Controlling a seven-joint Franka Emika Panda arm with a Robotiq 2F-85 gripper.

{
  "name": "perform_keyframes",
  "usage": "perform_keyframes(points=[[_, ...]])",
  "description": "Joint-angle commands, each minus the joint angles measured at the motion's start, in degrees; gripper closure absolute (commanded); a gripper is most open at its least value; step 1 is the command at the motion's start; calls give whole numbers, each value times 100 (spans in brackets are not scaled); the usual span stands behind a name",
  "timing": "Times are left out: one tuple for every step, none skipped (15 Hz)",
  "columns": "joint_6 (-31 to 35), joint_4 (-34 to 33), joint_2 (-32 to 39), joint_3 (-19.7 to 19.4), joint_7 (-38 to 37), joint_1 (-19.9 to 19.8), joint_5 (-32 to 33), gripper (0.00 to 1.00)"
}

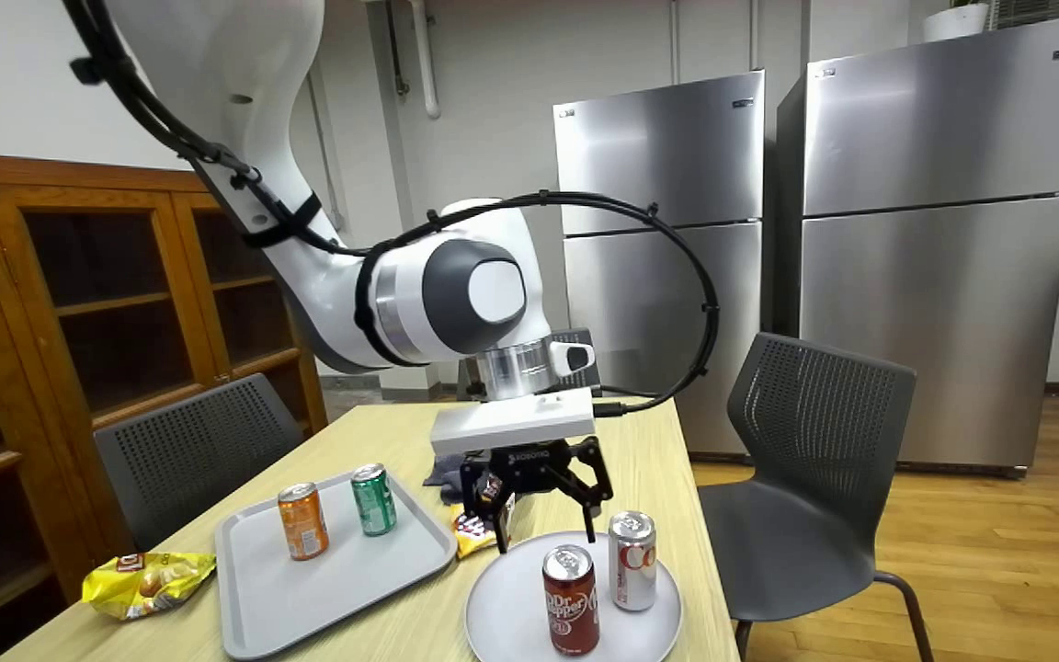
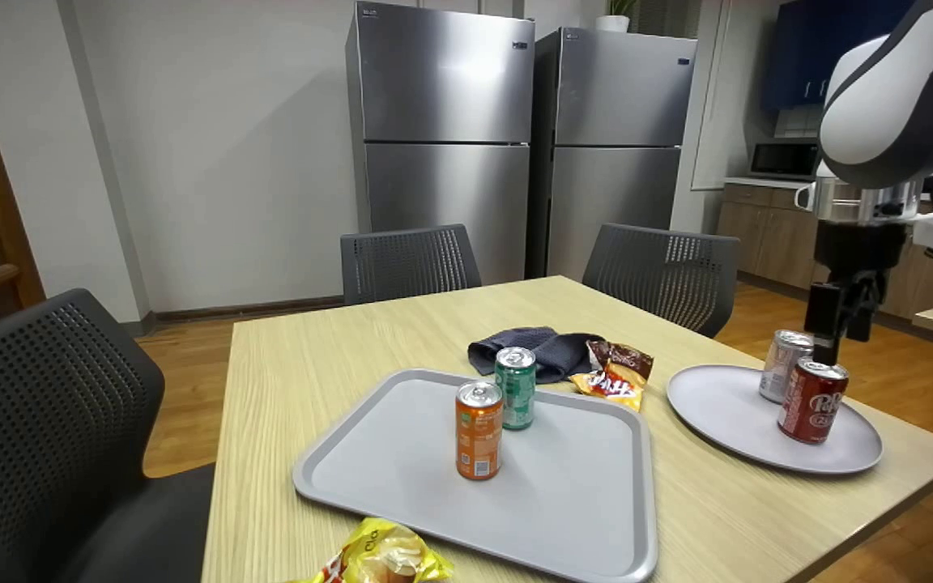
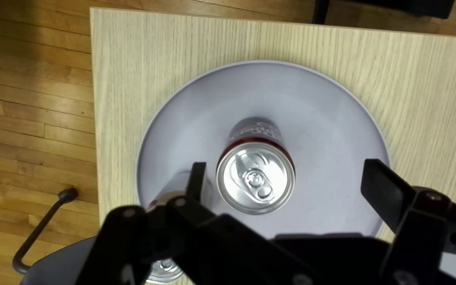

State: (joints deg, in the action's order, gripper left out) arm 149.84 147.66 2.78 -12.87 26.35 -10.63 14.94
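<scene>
My gripper (image 1: 546, 542) hangs with its jaws wide apart and nothing between the pads, over the round grey plate (image 1: 500, 611). A dark red Dr Pepper can (image 1: 572, 602) stands upright on that plate; in the wrist view its silver lid (image 3: 255, 178) appears between the fingers, closer to the left-hand one. Beside it stands a silver Coke can (image 1: 632, 561), also upright, and in the wrist view the left-hand finger (image 3: 197, 180) covers much of this can. In an exterior view the fingertips sit just above and behind the Dr Pepper can (image 2: 812, 402); contact cannot be made out.
A grey tray (image 2: 402, 437) bears an orange can (image 2: 479, 429) and a green can (image 2: 515, 387). Around it lie a yellow snack bag (image 1: 148, 584), an orange-brown snack bag (image 2: 616, 376) and a dark cloth (image 2: 535, 352). Chairs surround the table (image 2: 296, 380); the plate is near its corner.
</scene>
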Motion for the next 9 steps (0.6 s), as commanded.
perform_keyframes(points=[[170, -151, 230, 49, 594, -175, -440, 0], [223, -162, 282, 69, 753, -204, -590, 0], [279, -174, 328, 87, 893, -233, -722, 0], [311, -197, 382, 101, 1015, -256, -853, 0], [352, -229, 450, 109, 1099, -276, -946, 0], [397, -254, 505, 121, 1179, -300, -1033, 0], [444, -282, 562, 135, 1258, -328, -1117, 0], [489, -302, 606, 165, 1350, -360, -1235, 0], [550, -312, 647, 199, 1457, -390, -1330, 0]])
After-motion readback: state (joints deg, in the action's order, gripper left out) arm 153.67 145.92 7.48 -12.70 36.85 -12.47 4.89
